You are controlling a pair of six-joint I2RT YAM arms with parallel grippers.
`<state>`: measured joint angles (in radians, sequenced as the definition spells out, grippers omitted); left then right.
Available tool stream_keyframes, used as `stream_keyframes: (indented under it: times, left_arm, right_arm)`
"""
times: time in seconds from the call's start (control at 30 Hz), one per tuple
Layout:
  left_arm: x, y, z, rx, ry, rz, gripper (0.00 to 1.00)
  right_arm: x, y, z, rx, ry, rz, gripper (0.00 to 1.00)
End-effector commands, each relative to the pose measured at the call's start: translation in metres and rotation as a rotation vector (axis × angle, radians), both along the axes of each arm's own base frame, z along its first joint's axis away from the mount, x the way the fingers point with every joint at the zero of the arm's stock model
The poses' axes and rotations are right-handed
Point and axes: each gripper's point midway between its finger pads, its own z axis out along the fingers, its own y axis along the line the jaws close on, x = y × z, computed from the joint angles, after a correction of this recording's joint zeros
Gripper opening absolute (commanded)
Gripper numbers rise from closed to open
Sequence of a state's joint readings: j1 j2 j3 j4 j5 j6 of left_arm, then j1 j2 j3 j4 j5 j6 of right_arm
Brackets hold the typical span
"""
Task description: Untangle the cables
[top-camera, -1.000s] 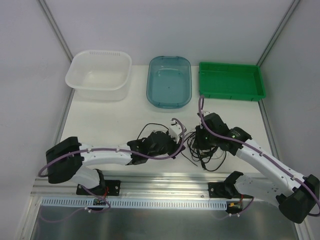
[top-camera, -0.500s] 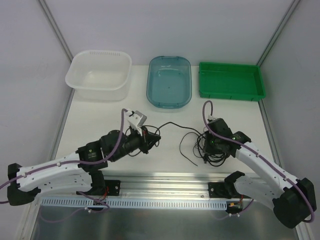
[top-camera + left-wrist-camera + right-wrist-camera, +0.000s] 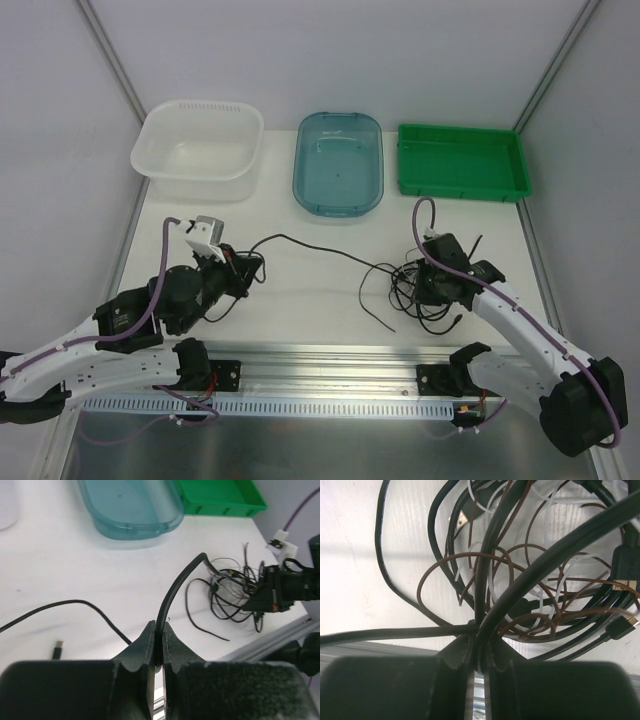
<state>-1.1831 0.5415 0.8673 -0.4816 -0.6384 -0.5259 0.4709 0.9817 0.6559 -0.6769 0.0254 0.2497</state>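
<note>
White table (image 3: pixel 300 215) under both my arms. My left gripper (image 3: pixel 159 630) clamped on black cable (image 3: pixel 172 587). Cable arches up from my fingertips, runs ahead-right to tangle (image 3: pixel 235 587). Judging I hold it apart to draw one strand free. My right gripper (image 3: pixel 479 641) pinched shut on black strands at tangle's near edge, probably to anchor pile against pull. Far beyond both hands: white bin (image 3: pixel 200 140), blue bin (image 3: pixel 338 165), green tray (image 3: pixel 462 160), likely for sorted cables.

The cables (image 3: pixel 560 552) mix glossy black, white and thin brown strands. The table (image 3: pixel 300 300) is plain white. Of 3 containers, the basket (image 3: pixel 205 104) is milky white, the bin (image 3: pixel 300 172) translucent teal, the tray (image 3: pixel 462 191) bright green.
</note>
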Motion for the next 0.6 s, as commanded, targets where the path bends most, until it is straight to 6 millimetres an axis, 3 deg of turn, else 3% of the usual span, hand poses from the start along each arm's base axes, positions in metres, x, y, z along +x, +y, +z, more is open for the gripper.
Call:
stream_keyframes:
  times: [0.0, 0.2, 0.27, 0.37, 0.57]
  left_arm:
    - [0.015, 0.052, 0.030, -0.038, -0.046, 0.243, 0.00]
    - [0.012, 0.102, 0.050, -0.063, -0.065, 0.382, 0.00]
    - [0.008, 0.113, 0.057, -0.101, -0.076, 0.393, 0.00]
    - [0.007, 0.111, 0.057, -0.094, -0.075, 0.374, 0.00]
    - [0.013, 0.076, 0.041, 0.024, -0.027, 0.304, 0.00]
  right_arm:
    - [-0.008, -0.026, -0.011, -0.091, 0.054, -0.069, 0.07]
    - [-0.010, -0.040, -0.020, -0.037, 0.092, -0.175, 0.08]
    - [-0.009, -0.032, -0.017, 0.029, 0.084, -0.169, 0.09]
    - [-0.006, -0.031, -0.011, 0.032, 0.074, -0.157, 0.10]
    - [-0.002, -0.028, -0.001, 0.048, 0.047, -0.136, 0.12]
